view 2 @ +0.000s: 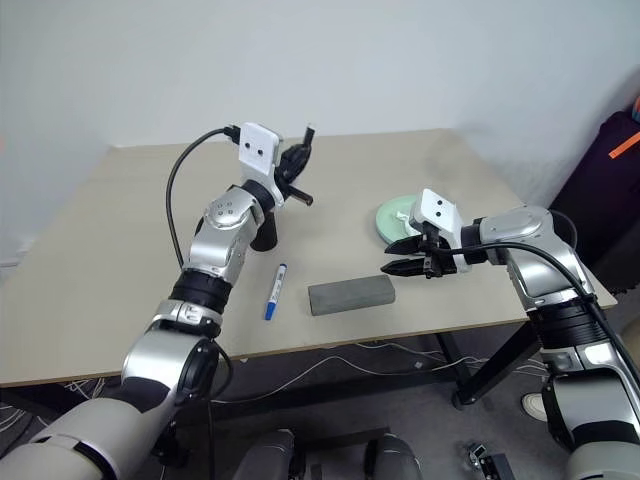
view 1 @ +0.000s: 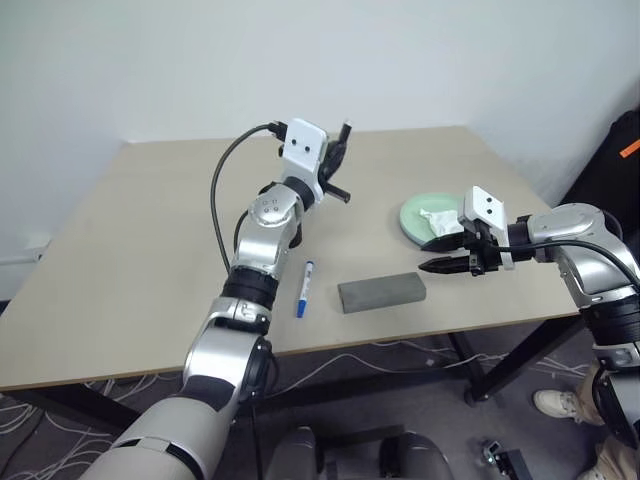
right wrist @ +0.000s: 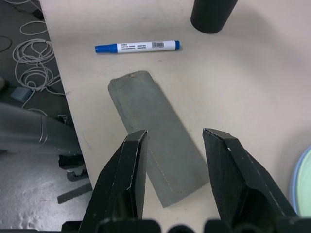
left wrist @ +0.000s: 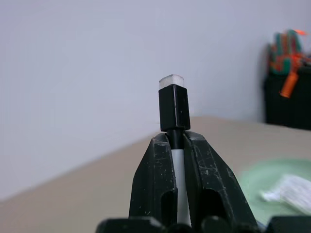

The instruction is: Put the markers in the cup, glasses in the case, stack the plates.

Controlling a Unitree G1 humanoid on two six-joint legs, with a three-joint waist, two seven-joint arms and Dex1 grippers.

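1. My left gripper [left wrist: 178, 160] is clamped on the black-capped marker [left wrist: 174, 109], held up in the air above the middle of the desk [view 1: 120, 260]; the cap sticks out past the fingertips.
2. That marker looks light, stiff and smooth (could slip or swivel if the pinch loosens). I grip it on the white barrel, which seems the right spot.
3. The cup [right wrist: 212, 14] stands on the desk under my left forearm, mostly hidden in the head views. Tall and narrow, so I judge it could tip if nudged.
4. The blue-capped marker [view 1: 303, 288] lies flat near the desk's front edge, just beside the case [view 1: 381, 292] but apart from it. Best pinched mid-barrel.
5. My right gripper [view 1: 441, 254] hangs spread and empty over the case's end.
6. The case is closed, soft-skinned, probably rigid inside.
7. The green plate [view 1: 410, 222] sits near the desk's right edge with a crumpled tissue [view 1: 438, 221] on it; hard, shallow, likely best taken by the rim.
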